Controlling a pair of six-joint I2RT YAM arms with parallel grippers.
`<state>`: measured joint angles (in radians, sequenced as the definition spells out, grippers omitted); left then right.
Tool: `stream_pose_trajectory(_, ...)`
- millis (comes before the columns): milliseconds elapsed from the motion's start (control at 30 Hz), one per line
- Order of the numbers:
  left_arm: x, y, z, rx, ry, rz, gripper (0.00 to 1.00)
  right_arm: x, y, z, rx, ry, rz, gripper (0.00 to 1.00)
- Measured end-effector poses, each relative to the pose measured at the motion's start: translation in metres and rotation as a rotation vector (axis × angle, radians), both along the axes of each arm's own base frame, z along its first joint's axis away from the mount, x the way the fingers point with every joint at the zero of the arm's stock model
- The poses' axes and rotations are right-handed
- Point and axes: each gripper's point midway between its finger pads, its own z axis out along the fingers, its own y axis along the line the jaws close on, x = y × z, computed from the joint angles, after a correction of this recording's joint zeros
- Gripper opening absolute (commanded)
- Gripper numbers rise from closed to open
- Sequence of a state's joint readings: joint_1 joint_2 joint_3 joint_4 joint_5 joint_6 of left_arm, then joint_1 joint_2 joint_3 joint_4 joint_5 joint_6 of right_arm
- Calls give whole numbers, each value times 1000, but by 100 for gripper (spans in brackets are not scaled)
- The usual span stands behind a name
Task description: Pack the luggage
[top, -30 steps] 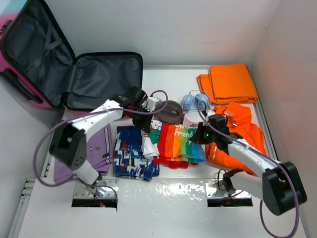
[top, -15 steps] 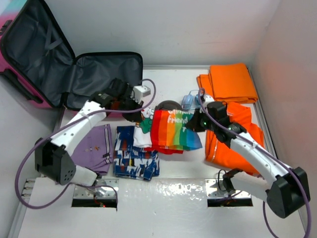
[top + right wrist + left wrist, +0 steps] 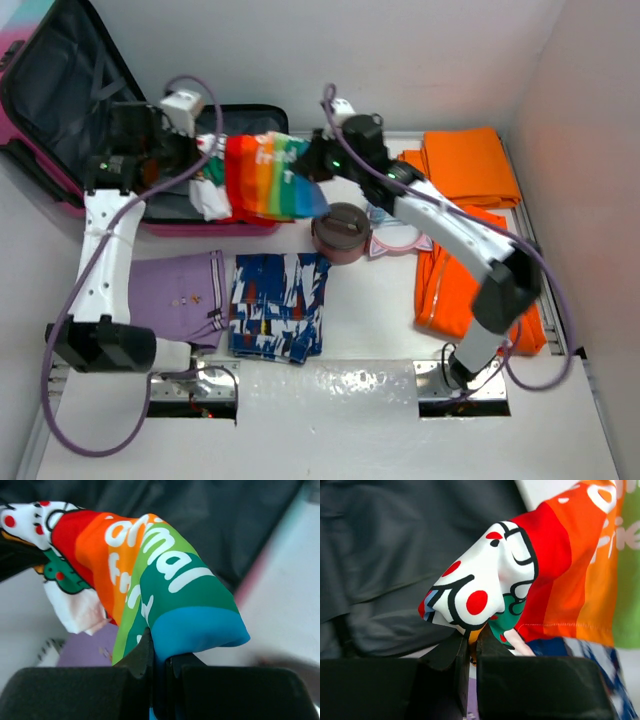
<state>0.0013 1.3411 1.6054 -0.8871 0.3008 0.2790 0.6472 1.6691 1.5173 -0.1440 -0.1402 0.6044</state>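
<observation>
Pinching shirt [image 3: 555,570] up close — overhead, it hangs over the luggage [image 3: 70,90].

Rainbow shirt [image 3: 262,178] now up over luggage [image 3: 60,95]

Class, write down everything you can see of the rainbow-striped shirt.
The rainbow-striped shirt is thin, soft cloth: red, orange, green and blue bands with white lettering, and a white cartoon-printed end with red dots. It hangs bunched in the air, the left gripper shut on its white end, the right gripper shut on its blue end, over the near edge of the open luggage.
</observation>
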Motion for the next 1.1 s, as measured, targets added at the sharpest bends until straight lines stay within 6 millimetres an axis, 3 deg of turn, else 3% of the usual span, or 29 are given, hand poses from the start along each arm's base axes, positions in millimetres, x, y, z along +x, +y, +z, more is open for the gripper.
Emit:
stream_pose_trajectory(100,26,49,10,4,-24,136,0,39,52,11,75,-29,16,0)
stream_pose_trajectory(167,38,74,6,0,-21,201,0,62,84,5,116,-38,21,0)
stream_pose_trajectory(267,59,115,-19,-11,23,299,0,90,124,-26,146,-21,12,0)
stream_pose_trajectory(333,69,130,-36,-10,52,330,0,104,148,-46,179,-14,7,0)
stream_pose_trajectory(400,80,138,-53,-14,79,341,0,114,160,-79,184,14,-20,0)
stream_pose_trajectory(500,96,147,-80,-20,124,349,0,117,165,-131,140,68,-61,0)
stream_pose_trajectory(567,107,153,-100,-24,164,353,0,118,161,-155,101,96,-93,0)
stream_pose_trajectory(667,117,161,-126,-26,207,366,0,124,156,-161,84,95,-132,1)
stream_pose_trajectory(800,124,173,-150,-22,250,390,0,135,154,-157,82,56,-160,23)
stream_pose_trajectory(900,140,186,-170,-7,266,414,2,145,151,-168,63,33,-186,35)
stream_pose_trajectory(933,147,191,-176,0,268,422,6,148,147,-175,51,36,-198,46)
stream_pose_trajectory(1033,170,207,-199,39,276,446,44,156,134,-190,3,40,-224,51)
stream_pose_trajectory(1100,183,218,-210,66,274,462,56,159,129,-192,-13,31,-225,52)
